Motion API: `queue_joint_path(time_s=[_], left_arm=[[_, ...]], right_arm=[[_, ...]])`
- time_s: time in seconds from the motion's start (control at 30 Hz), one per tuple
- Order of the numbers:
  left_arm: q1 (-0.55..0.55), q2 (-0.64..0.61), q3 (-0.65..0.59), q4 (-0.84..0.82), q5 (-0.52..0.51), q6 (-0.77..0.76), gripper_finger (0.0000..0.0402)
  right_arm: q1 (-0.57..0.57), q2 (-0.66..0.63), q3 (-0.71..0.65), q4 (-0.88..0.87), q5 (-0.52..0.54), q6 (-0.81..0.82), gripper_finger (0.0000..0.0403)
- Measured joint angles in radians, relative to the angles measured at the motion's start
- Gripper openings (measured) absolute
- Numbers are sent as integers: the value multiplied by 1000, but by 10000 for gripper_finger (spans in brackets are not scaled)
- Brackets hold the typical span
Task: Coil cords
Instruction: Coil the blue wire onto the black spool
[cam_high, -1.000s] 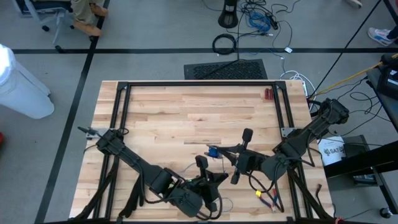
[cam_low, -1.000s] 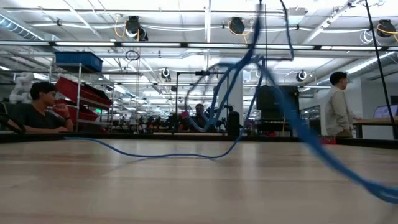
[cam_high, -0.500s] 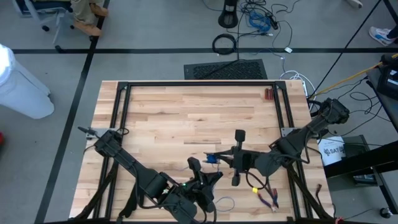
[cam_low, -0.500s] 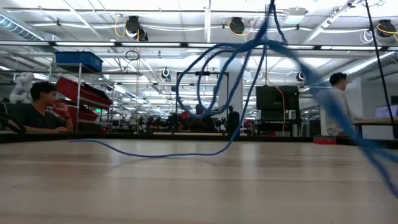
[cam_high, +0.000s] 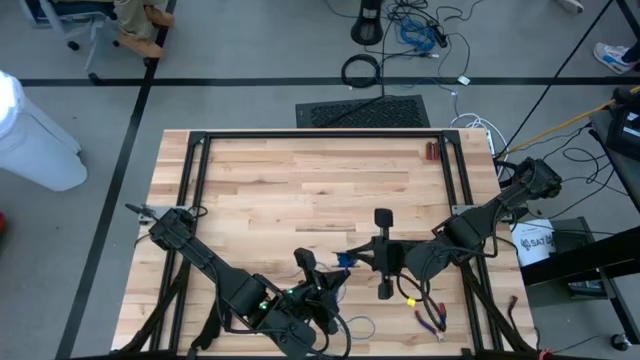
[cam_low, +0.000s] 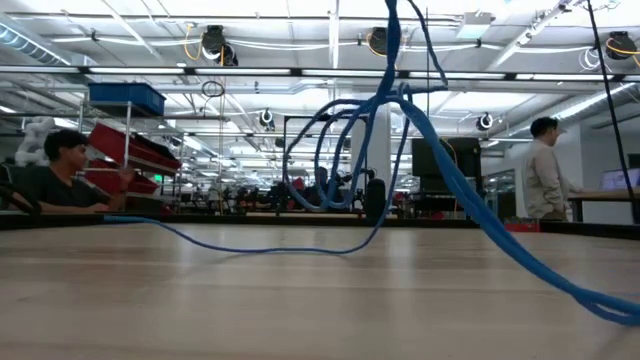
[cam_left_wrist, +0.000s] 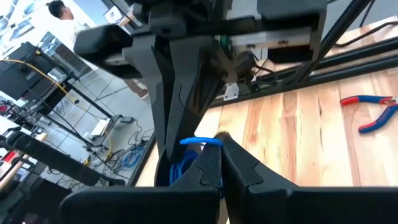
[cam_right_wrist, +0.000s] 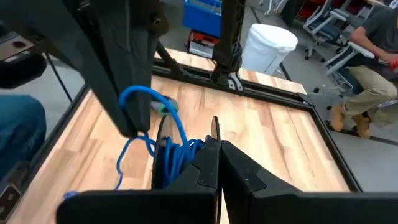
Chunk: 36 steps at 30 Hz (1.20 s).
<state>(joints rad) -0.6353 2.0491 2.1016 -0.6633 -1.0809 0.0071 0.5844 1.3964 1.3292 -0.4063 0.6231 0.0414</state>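
From above, you see both grippers meeting near the bench's front edge: the left gripper and right gripper just beside each other, the blue cord between them. At bench height, the cord hangs in loose loops above the bench, a tail trailing on the wood. From the left wrist, that gripper is clamped on the cord. From the right wrist, the gripper pinches the bunched cord. Pull apart, and the loops could tangle or slip.

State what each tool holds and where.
Both tools, left and right, are shut on the thin blue cord, the left pinching a single strand, the right its bunched loops.
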Motion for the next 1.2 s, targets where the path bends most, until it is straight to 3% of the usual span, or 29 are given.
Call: queue_joint_path(time_s=[0.43,0.9,1.2], left_arm=[[-52,-29,0,-47,8,-1,2],[-68,-29,0,-140,8,2,2],[-67,-29,0,-140,9,7,25]], right_arm=[[26,-27,6,-9,-3,4,0],[158,-121,7,-15,5,4,0],[201,-135,7,-13,58,-7,0]])
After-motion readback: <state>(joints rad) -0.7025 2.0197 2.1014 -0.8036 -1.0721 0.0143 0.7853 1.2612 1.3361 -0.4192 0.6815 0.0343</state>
